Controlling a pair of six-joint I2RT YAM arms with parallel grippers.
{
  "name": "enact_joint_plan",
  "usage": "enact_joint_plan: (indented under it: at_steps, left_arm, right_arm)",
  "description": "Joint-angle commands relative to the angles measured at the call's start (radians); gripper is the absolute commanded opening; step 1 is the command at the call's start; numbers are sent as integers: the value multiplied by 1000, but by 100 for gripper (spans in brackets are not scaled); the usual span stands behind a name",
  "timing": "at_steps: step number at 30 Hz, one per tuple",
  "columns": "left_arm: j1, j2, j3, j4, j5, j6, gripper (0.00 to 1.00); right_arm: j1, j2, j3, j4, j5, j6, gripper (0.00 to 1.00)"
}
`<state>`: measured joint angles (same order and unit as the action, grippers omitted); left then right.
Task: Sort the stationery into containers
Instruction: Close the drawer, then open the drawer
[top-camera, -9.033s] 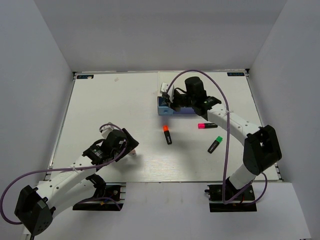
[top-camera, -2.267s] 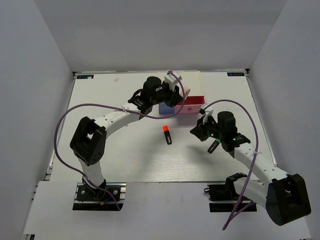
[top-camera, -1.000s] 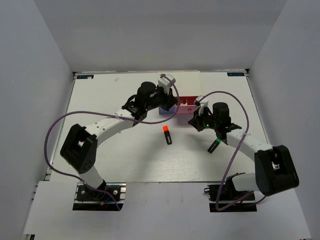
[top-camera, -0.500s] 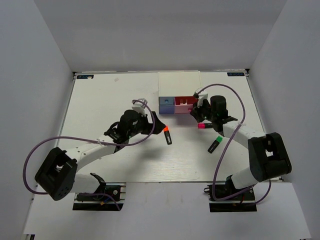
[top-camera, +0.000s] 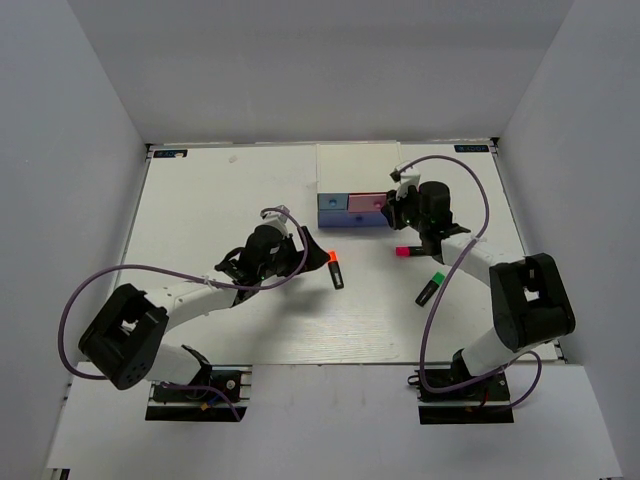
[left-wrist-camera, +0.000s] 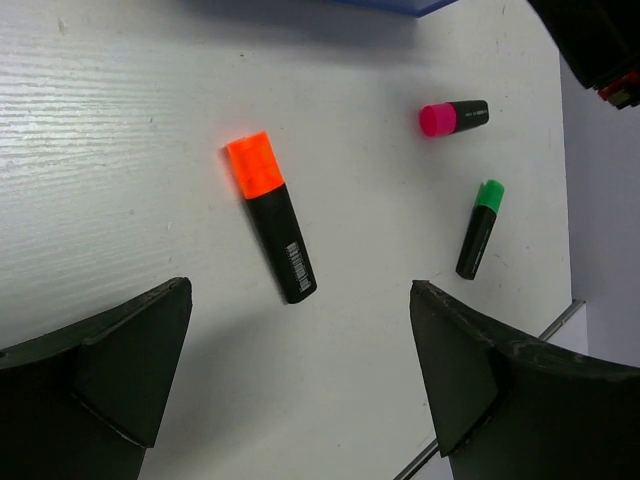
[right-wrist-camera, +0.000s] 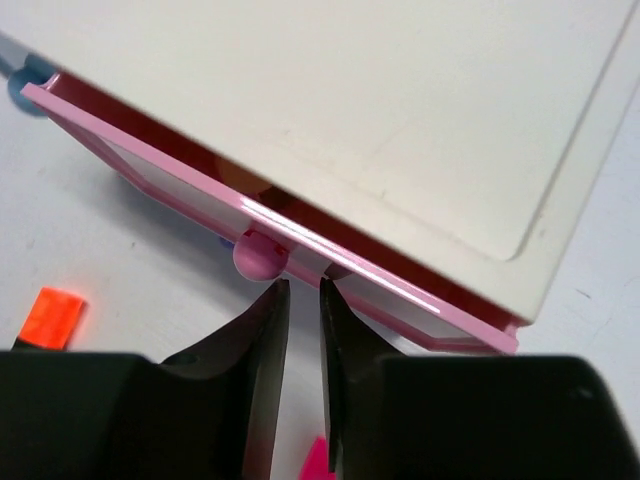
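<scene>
The white box (top-camera: 358, 172) stands at the back middle, with a blue drawer front (top-camera: 331, 204) and a pink drawer (top-camera: 367, 204). In the right wrist view the pink drawer (right-wrist-camera: 200, 185) stands out a small way. My right gripper (right-wrist-camera: 303, 288) is slightly open and empty, its tips against the drawer front just right of the round knob (right-wrist-camera: 260, 256). My left gripper (left-wrist-camera: 300, 290) is wide open above the orange highlighter (left-wrist-camera: 270, 232). The pink highlighter (left-wrist-camera: 455, 117) and green highlighter (left-wrist-camera: 480, 228) lie on the table farther right. No erasers show.
In the top view the orange highlighter (top-camera: 334, 268), the pink one (top-camera: 408, 250) and the green one (top-camera: 431, 287) lie in front of the box. White walls close off the table (top-camera: 220, 200) at the back and sides.
The pink drawer, pulled far out earlier, is now pushed almost in by my right gripper. My left arm left the box and came down over the orange highlighter.
</scene>
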<state>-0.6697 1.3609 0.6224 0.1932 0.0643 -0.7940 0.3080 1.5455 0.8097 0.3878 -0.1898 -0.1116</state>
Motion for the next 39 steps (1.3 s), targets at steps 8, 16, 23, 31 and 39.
enact_joint_plan:
  at_steps: [8,16,23,31,39]
  left_arm:
    - [2,-11,25,11,0,-22,100]
    - [2,-2,36,-21,-9,-22,100]
    - [2,-32,16,-41,-20,-33,100]
    - [2,-42,-6,-41,-29,-42,100]
    - [2,-51,-15,-70,-11,-51,100]
  right_arm:
    - [0,34,59,115,101,79,27]
    - [2,15,36,54,-72,168,10]
    - [3,8,-61,137,-161,292,24]
    - [5,-7,-148,249,-206,413,33]
    - [9,63,-179,324,-132,654,38]
